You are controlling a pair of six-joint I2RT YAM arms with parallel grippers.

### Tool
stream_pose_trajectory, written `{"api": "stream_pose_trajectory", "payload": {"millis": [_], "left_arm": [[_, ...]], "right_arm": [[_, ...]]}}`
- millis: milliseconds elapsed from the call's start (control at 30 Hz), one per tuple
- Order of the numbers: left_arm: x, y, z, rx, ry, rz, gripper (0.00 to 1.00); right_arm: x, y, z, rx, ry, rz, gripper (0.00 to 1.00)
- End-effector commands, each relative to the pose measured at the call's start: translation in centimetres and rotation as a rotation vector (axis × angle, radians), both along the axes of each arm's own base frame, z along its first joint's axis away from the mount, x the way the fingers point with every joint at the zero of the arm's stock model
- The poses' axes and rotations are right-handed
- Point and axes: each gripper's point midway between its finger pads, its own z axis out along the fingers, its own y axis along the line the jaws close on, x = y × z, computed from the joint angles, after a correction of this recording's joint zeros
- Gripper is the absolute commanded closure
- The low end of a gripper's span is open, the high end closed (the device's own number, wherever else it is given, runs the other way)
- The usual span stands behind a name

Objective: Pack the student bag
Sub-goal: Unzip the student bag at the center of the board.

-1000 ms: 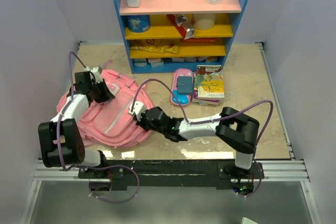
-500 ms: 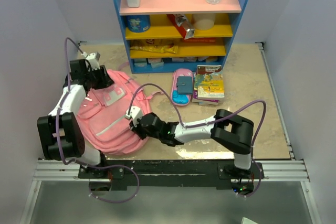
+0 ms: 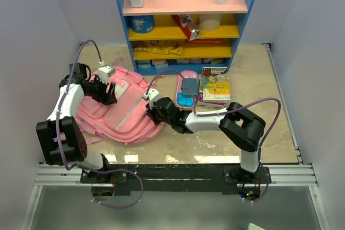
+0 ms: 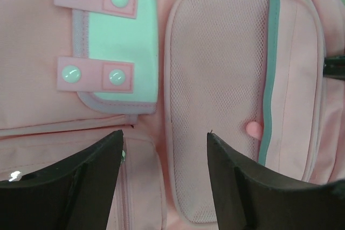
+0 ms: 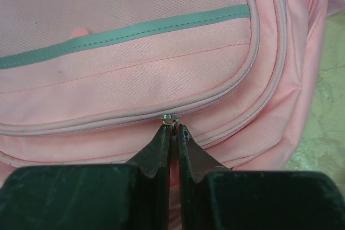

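Observation:
The student bag (image 3: pixel 124 117), pink with a grey zip strip, lies flat on the left of the table. My left gripper (image 3: pixel 110 96) hovers over its upper part, jaws open. In the left wrist view the left gripper (image 4: pixel 165 133) has only bag (image 4: pixel 215 52) fabric showing in the gap, near a pale patch (image 4: pixel 124 30). My right gripper (image 3: pixel 153 113) is at the bag's right edge. In the right wrist view the right gripper (image 5: pixel 172 126) is shut on the small metal zip pull (image 5: pixel 169 117), on a closed zip line below the grey strip (image 5: pixel 135 33).
A blue shelf unit (image 3: pixel 183 20) with bottles and boxes stands at the back. A pink-and-blue pencil case (image 3: pixel 187 90) and a stack of books (image 3: pixel 215 87) lie just right of the bag, close to my right arm. Walls close in on both sides.
The left jaws have opened and come off the bag fabric. The right gripper, still shut, has moved away from the arm bases and to the right, and the bag has shifted with it.

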Motion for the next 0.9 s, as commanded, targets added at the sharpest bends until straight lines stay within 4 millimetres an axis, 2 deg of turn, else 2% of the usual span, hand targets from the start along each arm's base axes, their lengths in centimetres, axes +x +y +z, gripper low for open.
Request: {"api": "stream_pose_trajectory", "payload": {"millis": [0,167,300,467,500,600,633,700,867], "left_arm": [[-0.9,-0.4,-1.7,-0.002,0.018,-0.084,0.33],[-0.7,-1.7,-3.1,-0.051,0.050,-0.103,0.35],[-1.4,-3.4,-4.5,-0.061,0.101,-0.145,0.38],[-1.3,-2.7,-5.8,-0.023,0.102,-0.107,0.44],[-1.4,-2.7,-5.9,-0.022,0.103,-0.106,0.47],[-1.5,-2.8,-6.2,-0.025,0.107,-0.098,0.68],[-1.4,-2.8,-6.2,-0.029,0.105,-0.086,0.84],[-1.4,-2.8,-6.2,-0.036,0.105,-0.070,1.00],[0.0,-2.6,-5.0,-0.064,0.065,0.021,1.00]], "right_arm": [[1.5,0.5,1.3,0.000,-0.032,-0.014,1.00],[1.4,0.6,1.9,0.008,-0.038,0.002,1.00],[1.3,0.7,2.3,0.019,-0.037,0.009,1.00],[1.3,0.7,2.8,0.021,-0.049,0.017,1.00],[1.2,0.7,3.0,0.023,-0.051,0.020,1.00],[1.1,0.8,3.2,0.023,-0.053,0.033,1.00],[1.1,0.8,3.3,0.023,-0.058,0.035,1.00],[0.9,0.9,3.1,0.018,-0.054,0.048,1.00],[-0.3,0.4,2.1,-0.003,-0.036,0.073,1.00]]}}
